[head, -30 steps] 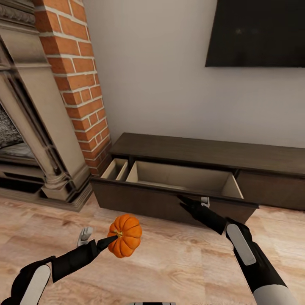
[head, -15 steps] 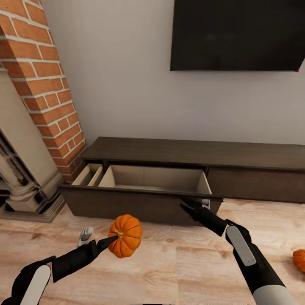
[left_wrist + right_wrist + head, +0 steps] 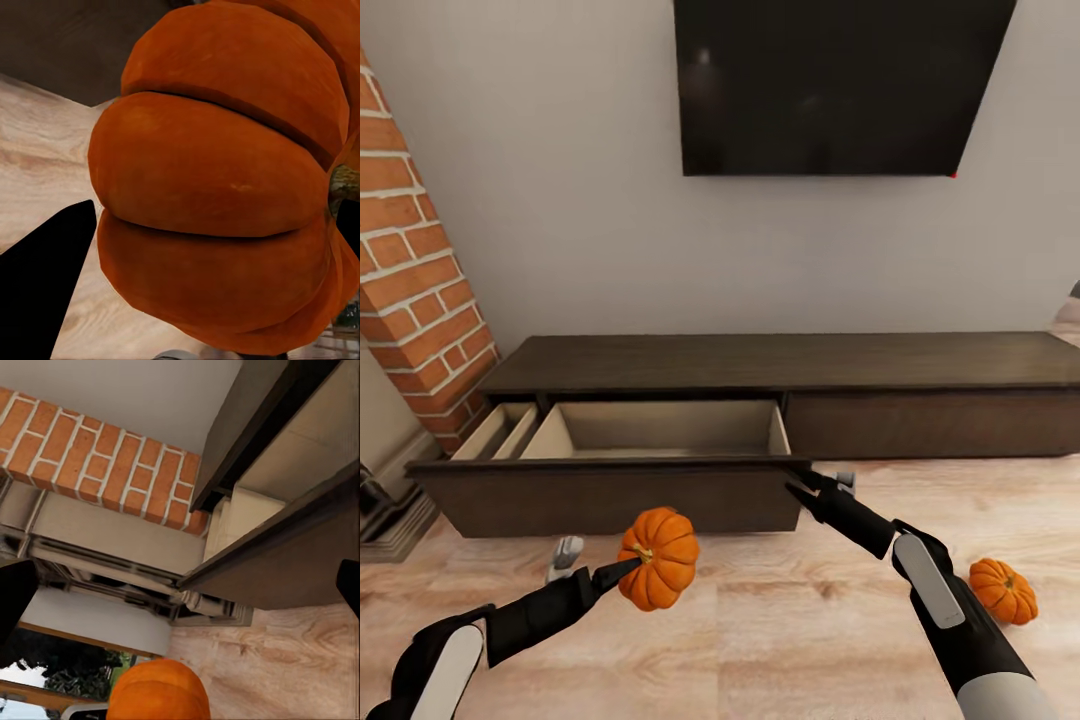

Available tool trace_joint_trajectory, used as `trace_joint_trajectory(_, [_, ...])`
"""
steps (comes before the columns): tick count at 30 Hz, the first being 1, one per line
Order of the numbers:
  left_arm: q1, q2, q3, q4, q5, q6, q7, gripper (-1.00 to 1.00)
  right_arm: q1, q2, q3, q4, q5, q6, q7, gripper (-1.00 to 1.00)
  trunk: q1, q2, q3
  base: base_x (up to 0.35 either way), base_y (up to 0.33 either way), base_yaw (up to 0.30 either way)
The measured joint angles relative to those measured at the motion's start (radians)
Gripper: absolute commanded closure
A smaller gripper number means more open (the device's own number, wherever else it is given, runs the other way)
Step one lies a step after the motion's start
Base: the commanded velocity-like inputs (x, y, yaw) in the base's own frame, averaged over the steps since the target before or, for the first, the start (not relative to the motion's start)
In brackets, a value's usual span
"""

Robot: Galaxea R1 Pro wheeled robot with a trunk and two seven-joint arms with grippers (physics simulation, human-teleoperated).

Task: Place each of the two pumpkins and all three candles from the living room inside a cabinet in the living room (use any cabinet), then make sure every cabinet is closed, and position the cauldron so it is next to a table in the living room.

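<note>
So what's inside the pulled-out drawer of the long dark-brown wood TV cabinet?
The long dark-brown wood TV cabinet's open drawer shows bare beige walls in a wide compartment and a narrow one at its brick-pillar end. The drawer's dark front panel covers most of the floor, so anything lying low there can't be seen.

Larger ribbed orange pumpkin [image 3: 657,558] held above floor (stem sideways), smaller pumpkin [image 3: 1003,590] on floor, dark-brown cabinet [image 3: 780,362] drawer open

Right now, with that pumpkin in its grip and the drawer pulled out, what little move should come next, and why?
Probably lift the left tool forward over the open drawer of the cabinet. It is shut on the pumpkin, which hangs in front of the drawer's front panel, short of the opening. The drawer's inside looks bare, so there is room to set it down.
</note>
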Motion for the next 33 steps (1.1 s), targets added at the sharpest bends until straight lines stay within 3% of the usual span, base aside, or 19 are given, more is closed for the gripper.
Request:
trace_joint_trajectory(14, [0.000, -0.002, -0.002, 0.001, -0.004, -0.001, 0.000, 1.00, 0.000, 0.001, 0.000, 0.015, 0.000, -0.001, 0.000, -1.00, 0.000, 0.000, 0.017, 0.172, -0.228, -0.213])
trace_joint_trajectory(23, [0.000, 0.000, -0.002, 0.001, -0.005, -0.001, 0.000, 1.00, 0.000, 0.000, 0.000, 0.025, -0.015, -0.001, 0.000, -1.00, 0.000, 0.000, 0.028, 0.029, -0.245, -0.213])
trace_joint_trajectory(33, [0.000, 0.000, -0.002, 0.001, -0.005, -0.001, 0.001, 1.00, 0.000, 0.000, 0.000, 0.029, -0.022, -0.001, -0.001, -1.00, 0.000, 0.000, 0.040, 0.200, -0.057, -0.217])
